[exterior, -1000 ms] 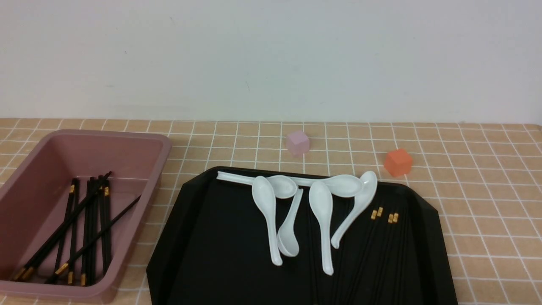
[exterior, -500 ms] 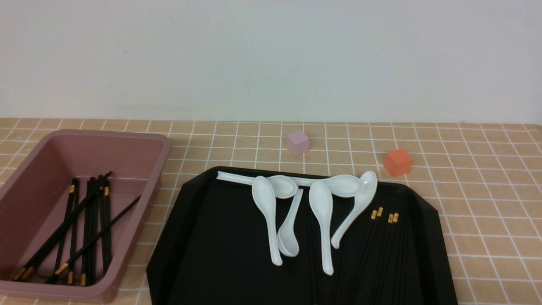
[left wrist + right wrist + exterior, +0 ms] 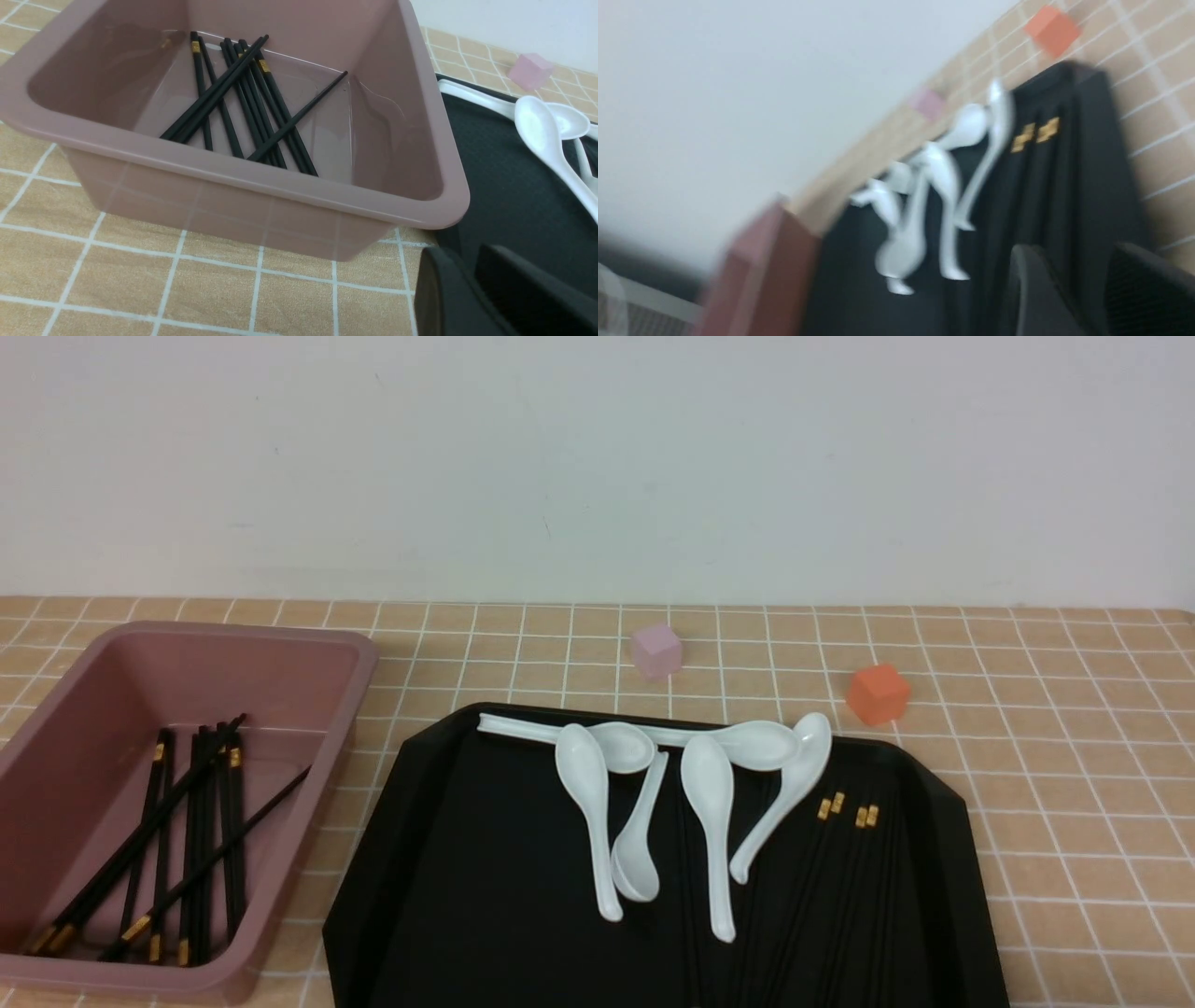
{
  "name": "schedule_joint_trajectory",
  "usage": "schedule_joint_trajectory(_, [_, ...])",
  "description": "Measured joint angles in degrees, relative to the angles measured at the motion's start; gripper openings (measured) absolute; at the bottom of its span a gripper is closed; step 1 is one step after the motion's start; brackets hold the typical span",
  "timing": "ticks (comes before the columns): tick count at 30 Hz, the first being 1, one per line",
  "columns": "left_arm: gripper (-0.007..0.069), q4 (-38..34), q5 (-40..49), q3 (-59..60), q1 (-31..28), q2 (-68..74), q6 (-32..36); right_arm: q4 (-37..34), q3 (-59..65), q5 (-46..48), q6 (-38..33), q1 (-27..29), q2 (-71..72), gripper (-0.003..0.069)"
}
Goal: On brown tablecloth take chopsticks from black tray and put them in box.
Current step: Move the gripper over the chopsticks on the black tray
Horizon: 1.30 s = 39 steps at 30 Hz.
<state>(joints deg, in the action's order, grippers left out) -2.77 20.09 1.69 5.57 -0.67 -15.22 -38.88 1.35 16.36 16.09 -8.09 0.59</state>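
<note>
Chopsticks (image 3: 828, 808), thin black gold-banded sticks, are laid far-to-near on the right side of the glossy black tray (image 3: 467, 877), nearest the right gripper (image 3: 1083, 266), held open, empty; the left gripper (image 3: 474, 261), slightly open, is seen beside the dusty-pink plastic box (image 3: 280, 184).

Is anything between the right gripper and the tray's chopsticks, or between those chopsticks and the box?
Nothing visible lies between the right gripper and the chopsticks on the black tray. Toward the box, the white spoons lie across the tray, one handle close beside the chopsticks; a lifted carry should likely clear them.
</note>
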Motion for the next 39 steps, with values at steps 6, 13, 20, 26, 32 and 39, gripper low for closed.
schedule_joint_trajectory(6, [0.0117,0.0,0.0,0.0,0.0,0.0,0.0,-4.6,-0.7,-0.8,-0.7,0.0,0.0,0.0239])
schedule_joint_trajectory(13, [0.0125,0.0,0.0,0.0,0.0,0.0,0.0,1.9,-17.9,-0.3,-14.0,0.0,-5.6,0.0176])
schedule_joint_trajectory(20, [0.0132,0.0,0.0,0.0,0.0,0.0,0.0,16.6,-35.0,26.4,-17.0,0.0,-32.1,-0.0011])
schedule_joint_trajectory(26, [0.0133,0.0,0.0,0.0,0.0,0.0,0.0,14.9,-38.3,37.4,-24.7,-1.8,-55.3,0.0011])
schedule_joint_trajectory(32, [0.0134,0.0,0.0,0.0,0.0,0.0,0.0,1.5,-41.3,34.4,-34.5,-14.8,-73.1,0.0081])
schedule_joint_trajectory(39, [0.0141,0.0,0.0,0.0,0.0,0.0,0.0,10.5,-53.2,26.4,-17.6,-28.6,-87.7,0.0116])
